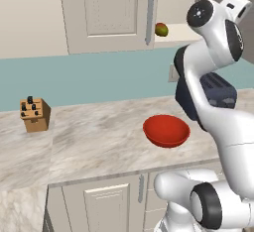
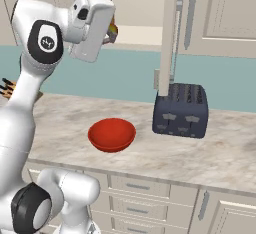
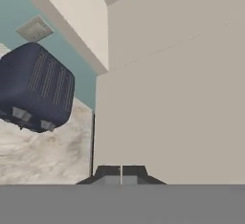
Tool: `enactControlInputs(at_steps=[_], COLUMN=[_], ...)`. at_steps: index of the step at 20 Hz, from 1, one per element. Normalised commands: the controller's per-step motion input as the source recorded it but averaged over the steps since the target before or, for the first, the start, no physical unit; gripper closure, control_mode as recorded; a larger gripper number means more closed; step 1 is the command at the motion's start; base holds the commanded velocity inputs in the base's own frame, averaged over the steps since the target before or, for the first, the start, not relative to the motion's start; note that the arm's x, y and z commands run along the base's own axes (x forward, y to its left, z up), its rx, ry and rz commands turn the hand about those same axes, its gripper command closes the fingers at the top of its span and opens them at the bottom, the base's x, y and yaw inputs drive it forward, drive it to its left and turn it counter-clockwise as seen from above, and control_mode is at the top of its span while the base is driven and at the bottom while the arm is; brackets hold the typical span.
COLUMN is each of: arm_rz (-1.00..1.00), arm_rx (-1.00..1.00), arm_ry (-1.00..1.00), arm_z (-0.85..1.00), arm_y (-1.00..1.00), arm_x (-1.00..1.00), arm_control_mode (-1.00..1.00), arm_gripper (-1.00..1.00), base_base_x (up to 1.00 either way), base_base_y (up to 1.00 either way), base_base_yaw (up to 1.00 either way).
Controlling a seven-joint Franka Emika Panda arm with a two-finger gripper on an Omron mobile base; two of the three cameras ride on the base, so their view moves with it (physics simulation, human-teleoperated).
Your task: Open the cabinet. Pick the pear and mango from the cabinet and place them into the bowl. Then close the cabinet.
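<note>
The cabinet (image 1: 109, 8) has its left door shut, and its right door (image 2: 170, 38) is swung out, edge-on above the toaster. On the pale shelf inside lies the mango (image 1: 161, 29), orange-red and green, partly behind my hand in the right base view (image 2: 114, 28). The pear is hidden. Down on the counter sits the red bowl (image 1: 166, 130) (image 2: 111, 134), with nothing in it. My gripper (image 3: 121, 173) is up at shelf height, shut, its fingertips touching with nothing between them. It faces the cream face of the open door (image 3: 167, 98).
A dark toaster (image 2: 180, 109) (image 3: 36, 94) stands right of the bowl, under the open door. At the far left of the counter is a knife block (image 1: 34, 114). A wall outlet (image 3: 34, 29) sits behind the toaster. Base cabinets and drawers run below the counter edge.
</note>
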Motion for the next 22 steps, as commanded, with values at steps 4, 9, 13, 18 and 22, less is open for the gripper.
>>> enactControlInputs(at_steps=[4, 9, 13, 18, 22], arm_rz=[-0.03, -0.01, 0.00, 0.00, 0.00], arm_rx=[0.16, 0.18, 0.20, 0.18, 0.23], arm_ry=[0.00, -0.01, -0.04, -0.14, -0.14], arm_z=[-0.01, -0.06, 0.00, -0.01, -0.18], arm_y=[0.31, 0.34, 0.28, 0.25, 0.19], arm_x=[0.06, 0.00, 0.00, 0.00, 0.00], arm_control_mode=[-1.00, -1.00, -1.00, -1.00, -1.00], arm_gripper=[1.00, 1.00, 1.00, 1.00, 1.00], base_base_x=[0.00, 0.00, 0.00, 0.00, 0.00], base_base_y=[0.00, 0.00, 0.00, 0.00, 0.00], base_base_yaw=[0.00, 0.00, 0.00, 0.00, 0.00])
